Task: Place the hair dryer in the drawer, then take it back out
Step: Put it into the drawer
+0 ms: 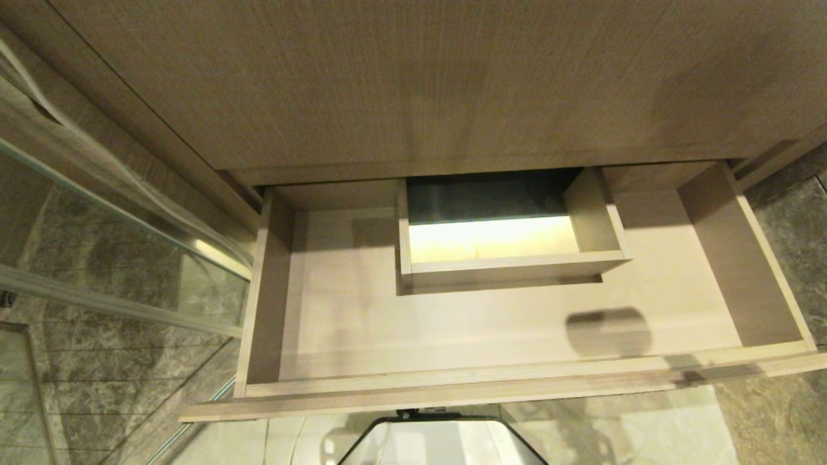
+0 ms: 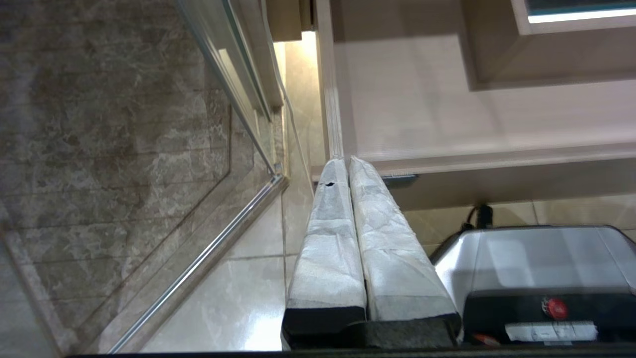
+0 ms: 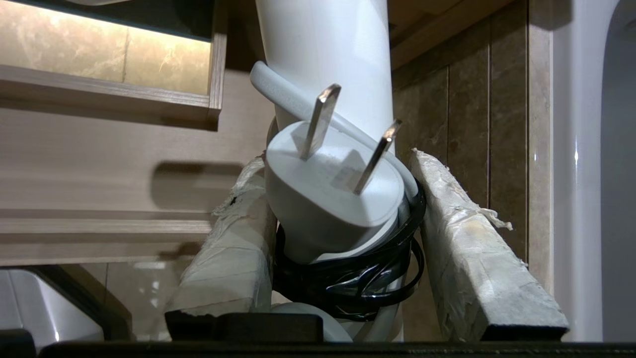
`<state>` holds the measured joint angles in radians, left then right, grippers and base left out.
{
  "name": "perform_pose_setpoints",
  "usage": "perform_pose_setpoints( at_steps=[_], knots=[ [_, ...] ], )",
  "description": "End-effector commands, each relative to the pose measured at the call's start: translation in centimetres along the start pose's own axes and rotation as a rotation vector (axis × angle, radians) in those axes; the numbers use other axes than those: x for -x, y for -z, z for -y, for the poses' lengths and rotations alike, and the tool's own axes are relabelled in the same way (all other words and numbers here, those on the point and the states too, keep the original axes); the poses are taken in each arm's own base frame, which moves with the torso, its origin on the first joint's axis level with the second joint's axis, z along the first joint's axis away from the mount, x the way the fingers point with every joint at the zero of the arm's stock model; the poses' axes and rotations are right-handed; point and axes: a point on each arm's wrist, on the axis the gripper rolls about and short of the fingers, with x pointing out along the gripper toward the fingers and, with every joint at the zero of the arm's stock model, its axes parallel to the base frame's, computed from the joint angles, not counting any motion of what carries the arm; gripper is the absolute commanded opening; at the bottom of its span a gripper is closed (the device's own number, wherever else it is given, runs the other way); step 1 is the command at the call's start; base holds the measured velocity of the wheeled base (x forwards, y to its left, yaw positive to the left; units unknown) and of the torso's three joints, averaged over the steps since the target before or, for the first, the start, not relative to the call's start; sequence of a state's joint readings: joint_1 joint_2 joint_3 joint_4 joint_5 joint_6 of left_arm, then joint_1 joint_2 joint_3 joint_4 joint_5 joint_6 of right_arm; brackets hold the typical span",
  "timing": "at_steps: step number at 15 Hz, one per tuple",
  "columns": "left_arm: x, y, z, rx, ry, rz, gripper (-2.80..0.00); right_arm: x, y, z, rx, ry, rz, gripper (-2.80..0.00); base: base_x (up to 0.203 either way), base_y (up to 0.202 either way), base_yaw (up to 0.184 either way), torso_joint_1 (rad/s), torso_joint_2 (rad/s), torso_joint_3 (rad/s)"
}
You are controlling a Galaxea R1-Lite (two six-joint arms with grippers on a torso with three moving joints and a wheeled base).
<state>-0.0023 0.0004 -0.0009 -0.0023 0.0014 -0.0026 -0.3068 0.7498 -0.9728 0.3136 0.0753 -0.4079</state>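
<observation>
I see one drawer pulled out, one boxed cutout inside; right claw clamped on one hair dryer, two plug prongs; left claw pressed together

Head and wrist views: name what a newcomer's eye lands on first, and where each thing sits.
The wide wooden drawer stands pulled open below the head camera, bare inside except for a boxed cutout at its back. In the right wrist view, the right gripper clamps the white hair dryer, its two-pronged plug and bundled cord between the fingers. The left gripper hangs shut by the drawer's front corner.
</observation>
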Motion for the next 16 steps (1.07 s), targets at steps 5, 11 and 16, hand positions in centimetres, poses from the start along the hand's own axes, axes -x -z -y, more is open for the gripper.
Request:
perform_pose_setpoints(
  at_steps=[5,11,16],
  knots=[
    [0.0,0.0,0.0,0.000,0.001,-0.001,-2.80,-1.0,1.0,-0.4,0.002,-0.029,-0.064,-2.80,0.000,0.000,0.000,-0.016,0.34,0.336],
    [0.0,0.1,0.0,0.000,0.001,-0.003,-2.80,-5.7,1.1,-0.2,0.002,-0.120,-0.215,-2.80,0.000,0.000,0.000,0.072,0.09,0.147],
    [0.0,0.0,0.0,0.000,0.001,-0.001,-2.80,-12.2,1.1,0.1,-0.015,-0.222,-0.371,-2.80,0.000,0.000,0.000,0.046,0.01,0.040]
  ],
)
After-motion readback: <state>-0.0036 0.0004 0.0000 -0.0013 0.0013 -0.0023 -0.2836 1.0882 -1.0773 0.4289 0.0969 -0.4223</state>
